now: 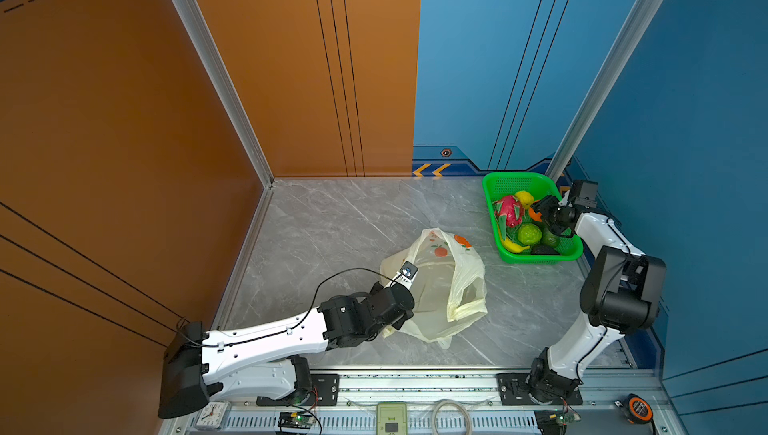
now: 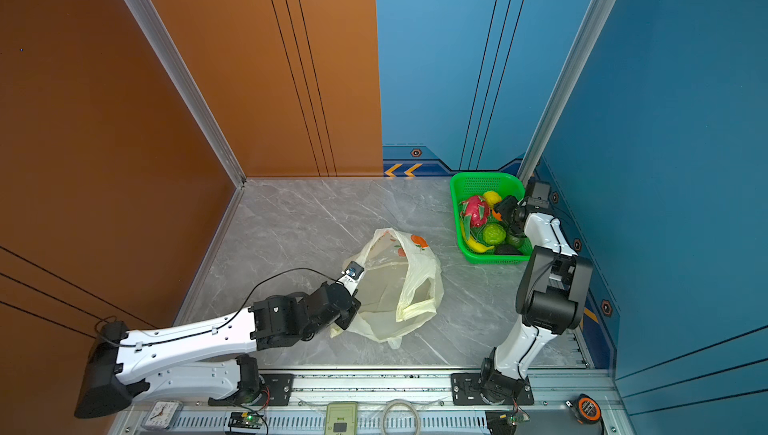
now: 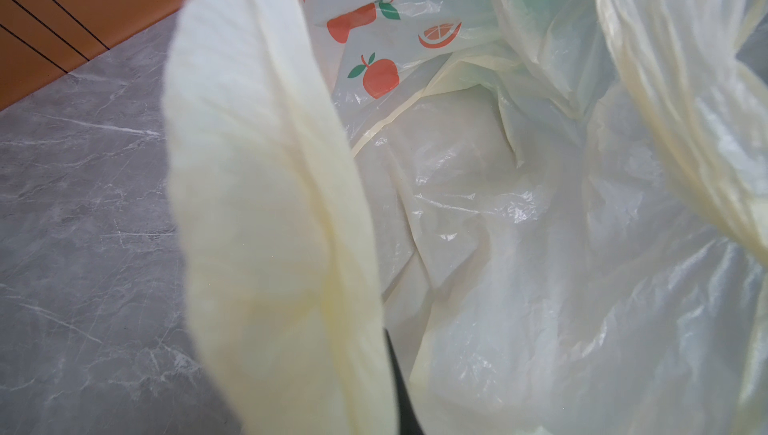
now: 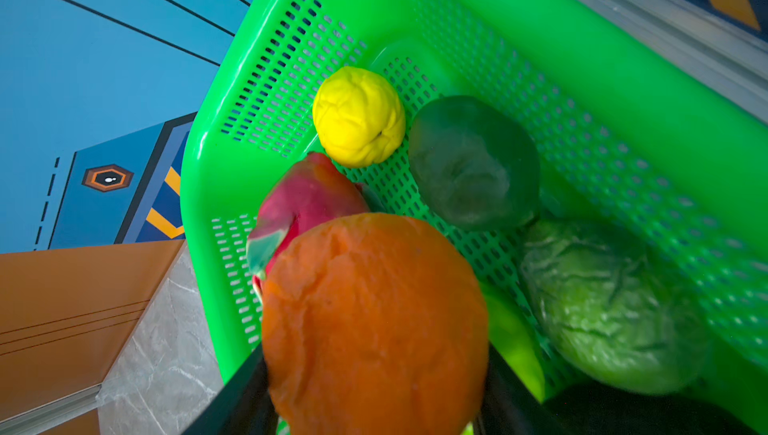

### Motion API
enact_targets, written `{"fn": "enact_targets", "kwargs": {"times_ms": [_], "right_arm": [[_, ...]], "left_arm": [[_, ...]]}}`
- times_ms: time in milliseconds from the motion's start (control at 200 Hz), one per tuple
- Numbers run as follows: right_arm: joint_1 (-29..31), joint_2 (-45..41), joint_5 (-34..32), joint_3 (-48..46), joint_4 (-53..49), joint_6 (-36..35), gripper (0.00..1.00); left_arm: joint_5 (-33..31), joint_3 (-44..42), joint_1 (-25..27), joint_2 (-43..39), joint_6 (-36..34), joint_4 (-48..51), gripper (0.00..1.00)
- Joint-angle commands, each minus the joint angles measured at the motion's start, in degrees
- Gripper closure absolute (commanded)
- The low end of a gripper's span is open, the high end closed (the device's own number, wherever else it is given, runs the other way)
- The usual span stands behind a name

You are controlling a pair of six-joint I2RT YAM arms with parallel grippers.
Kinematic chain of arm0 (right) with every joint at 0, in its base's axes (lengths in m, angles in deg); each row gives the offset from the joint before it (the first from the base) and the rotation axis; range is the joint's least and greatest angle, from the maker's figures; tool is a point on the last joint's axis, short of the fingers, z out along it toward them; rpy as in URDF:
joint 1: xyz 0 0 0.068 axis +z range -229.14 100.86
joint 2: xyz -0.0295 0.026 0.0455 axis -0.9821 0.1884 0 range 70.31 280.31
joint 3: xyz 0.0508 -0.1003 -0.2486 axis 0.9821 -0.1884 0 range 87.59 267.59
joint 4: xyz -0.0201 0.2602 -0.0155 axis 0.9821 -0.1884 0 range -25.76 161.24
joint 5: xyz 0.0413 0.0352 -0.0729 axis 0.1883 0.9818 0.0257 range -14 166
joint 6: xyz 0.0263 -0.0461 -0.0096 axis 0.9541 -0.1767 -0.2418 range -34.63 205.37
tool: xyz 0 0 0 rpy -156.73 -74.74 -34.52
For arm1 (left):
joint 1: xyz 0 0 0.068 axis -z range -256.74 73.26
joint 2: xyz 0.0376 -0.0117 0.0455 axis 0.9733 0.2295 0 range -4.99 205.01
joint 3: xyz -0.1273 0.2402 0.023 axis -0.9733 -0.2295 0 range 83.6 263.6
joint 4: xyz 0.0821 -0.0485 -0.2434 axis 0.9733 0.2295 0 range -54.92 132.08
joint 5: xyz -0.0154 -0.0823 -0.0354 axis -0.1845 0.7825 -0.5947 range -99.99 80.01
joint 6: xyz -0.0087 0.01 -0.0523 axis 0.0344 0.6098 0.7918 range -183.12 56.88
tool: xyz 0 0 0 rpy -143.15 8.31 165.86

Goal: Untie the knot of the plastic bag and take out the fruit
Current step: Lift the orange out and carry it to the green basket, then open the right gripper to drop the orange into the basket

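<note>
The plastic bag lies slack and open on the marble table in both top views, with its handle loops loose. No knot is in view. My left gripper is at the bag's near left edge, shut on a cream handle strip; one dark finger shows beside it. My right gripper hangs over the green basket, shut on the orange. In the basket lie a lemon, dragon fruit, avocado, bumpy green ball and banana.
The basket stands in the back right corner against the blue wall and an aluminium post. An orange wall bounds the left side. On the front rail sit a clock, a cable coil and a tape measure.
</note>
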Motion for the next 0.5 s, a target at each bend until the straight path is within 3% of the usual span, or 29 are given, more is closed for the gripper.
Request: {"fn": "enact_targets", "kwargs": {"times_ms": [0,105,230,496], "right_arm": [[-0.3,3.2,-0.6,4.7,1.2,-0.7,0.42],[0.0,6.8,-0.9,7.7,0.4,-0.6,0.39],[0.4,9.3,-1.6,10.0,-0.7,-1.1,0.24],[1.4,6.8,-2.8,9.9,-2.5,-3.0,0.13]], "left_arm": [[-1.7,1.4,0.7,-0.2,1.2,-0.7,1.00],[-1.8,1.5,0.7,0.1,1.4,-0.6,1.00],[-1.9,1.9,0.7,0.5,1.7,-0.5,1.00],[-2.9,2.4,1.0,0.7,1.8,-0.3,1.00]]}}
